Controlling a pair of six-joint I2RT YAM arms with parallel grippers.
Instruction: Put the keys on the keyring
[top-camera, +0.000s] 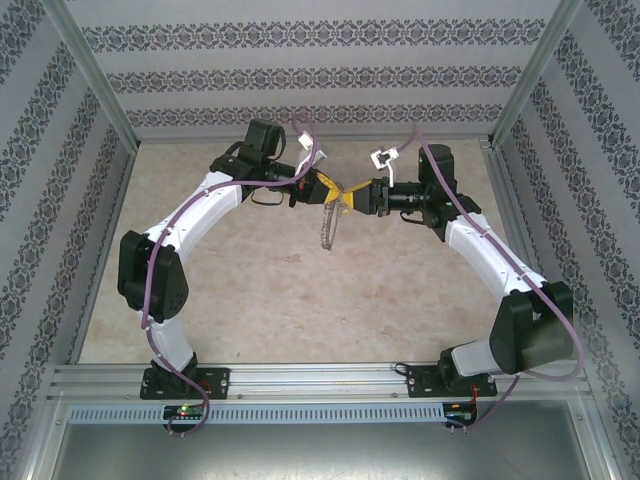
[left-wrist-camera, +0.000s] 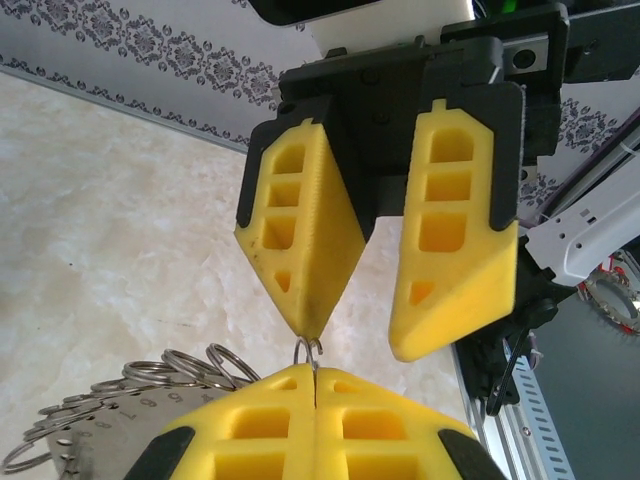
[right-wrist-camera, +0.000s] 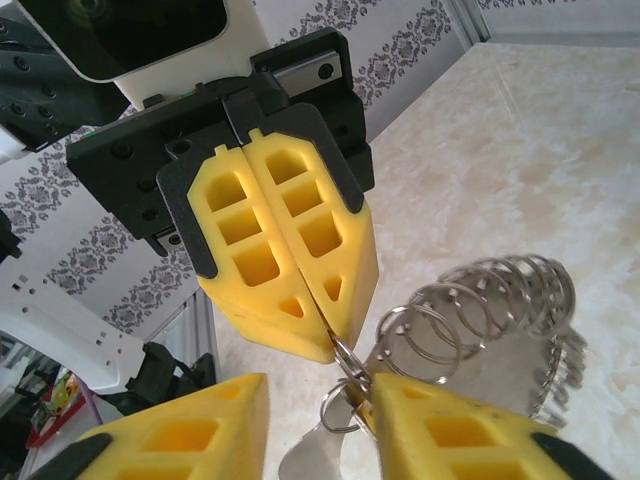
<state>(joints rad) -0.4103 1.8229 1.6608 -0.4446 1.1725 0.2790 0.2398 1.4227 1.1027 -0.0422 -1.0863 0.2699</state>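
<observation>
Keyring (top-camera: 328, 228) — thin silvery flat plate, its rim fringed with many small wire loops — hanging in mid-air over the far middle of the table (top-camera: 250, 300), directly below the point where the two grippers meet tip to tip. Left gripper (right-wrist-camera: 322, 338), reaching in from the left: yellow fingers pressed fully together, pinching one small loop (left-wrist-camera: 307, 350) at the top of the keyring, so that the plate dangles from this grip. Right gripper (left-wrist-camera: 365, 335), reaching in from the right and facing the left one: jaws partly parted with a clear gap, nothing clamped between them — one fingertip (left-wrist-camera: 312, 318) lies against the pinched loop, the other stands apart. Fringe loops fan out beside the pressed-together fingers in both wrist views. Patterned walls (top-camera: 320, 75) enclose the table.
</observation>
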